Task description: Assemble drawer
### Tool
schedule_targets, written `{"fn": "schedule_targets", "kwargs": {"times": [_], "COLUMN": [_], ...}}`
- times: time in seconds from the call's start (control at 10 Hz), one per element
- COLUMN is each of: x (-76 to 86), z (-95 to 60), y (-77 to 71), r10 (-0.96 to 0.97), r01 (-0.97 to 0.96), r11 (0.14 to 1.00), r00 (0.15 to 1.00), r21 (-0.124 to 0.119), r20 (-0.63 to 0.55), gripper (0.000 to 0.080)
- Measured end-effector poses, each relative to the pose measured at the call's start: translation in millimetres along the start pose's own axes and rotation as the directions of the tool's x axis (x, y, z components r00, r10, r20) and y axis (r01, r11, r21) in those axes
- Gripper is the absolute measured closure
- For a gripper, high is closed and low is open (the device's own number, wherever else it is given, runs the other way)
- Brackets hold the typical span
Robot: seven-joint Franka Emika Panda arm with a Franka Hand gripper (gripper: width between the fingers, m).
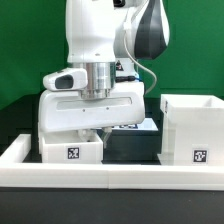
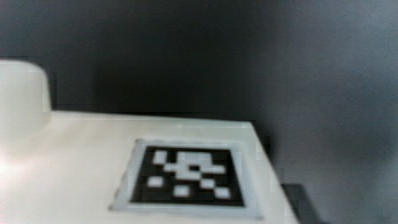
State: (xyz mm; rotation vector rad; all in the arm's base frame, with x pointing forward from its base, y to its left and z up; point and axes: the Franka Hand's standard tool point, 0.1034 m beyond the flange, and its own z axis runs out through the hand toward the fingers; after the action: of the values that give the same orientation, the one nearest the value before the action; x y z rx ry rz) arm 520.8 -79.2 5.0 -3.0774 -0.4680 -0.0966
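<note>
The drawer's tall open-faced white casing (image 1: 190, 128) stands at the exterior view's right, with a square marker on its front. A small white tray (image 1: 70, 150) with a marker lies at the lower left, just behind the border wall. My gripper (image 1: 94, 130) points down right over that tray, and its wide white hand hides the tray's back, but the fingers show below it at the tray's right wall. The wrist view shows the tray's white surface (image 2: 71, 160) and its marker (image 2: 191, 172) very close and blurred. A second tray is not in view. Whether the jaws hold the tray cannot be told.
The low white border wall (image 1: 110, 176) runs along the front. The black table (image 1: 130, 148) shows between tray and casing. A green backdrop stands behind the arm. A rounded white shape (image 2: 18, 95) sits at the edge of the wrist view.
</note>
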Motion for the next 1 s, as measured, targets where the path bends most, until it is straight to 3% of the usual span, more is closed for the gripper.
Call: {"fn": "schedule_targets", "kwargs": {"times": [0.6,0.8,1.0], "x": [0.5,6.9,7.2], "z": [-0.3,-4.0,-8.9], "y": [-0.7,-11.4,-17.4], "r10": [-0.01,-0.093,-0.127], "r01": [0.01,0.093,0.126], "r11": [1.0,0.996,0.992], "r00": [1.0,0.996,0.991], "r21": [0.0,0.001,0.032], "r20": [0.001,0.007,0.04], "gripper": [0.0759,0.0758,0.0758]}}
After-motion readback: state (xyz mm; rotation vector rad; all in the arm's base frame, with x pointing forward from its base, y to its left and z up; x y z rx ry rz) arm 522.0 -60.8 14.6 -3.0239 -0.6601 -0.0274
